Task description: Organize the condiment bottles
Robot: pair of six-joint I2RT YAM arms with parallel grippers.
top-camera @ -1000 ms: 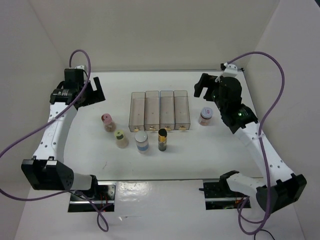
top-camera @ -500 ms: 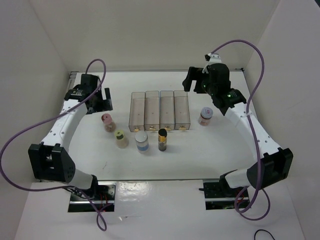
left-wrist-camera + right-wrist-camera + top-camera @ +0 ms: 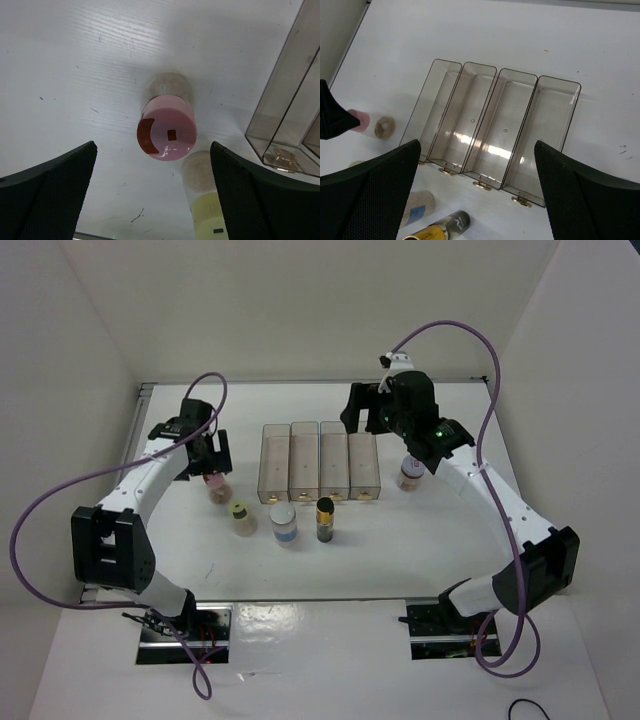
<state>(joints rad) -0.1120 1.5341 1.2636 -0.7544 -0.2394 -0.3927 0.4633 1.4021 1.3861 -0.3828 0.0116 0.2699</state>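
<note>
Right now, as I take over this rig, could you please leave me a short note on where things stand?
Left gripper: open, poised over the pink-capped jar, not gripping it.
Right gripper: open, over the four clear bins, holding nothing.
Yellow-green jar, pale blue-white jar and dark jar stand on the near side of the bins; lavender-grey jar stands to their right.
Done: no jar is in a bin.
Left: all five.
</note>
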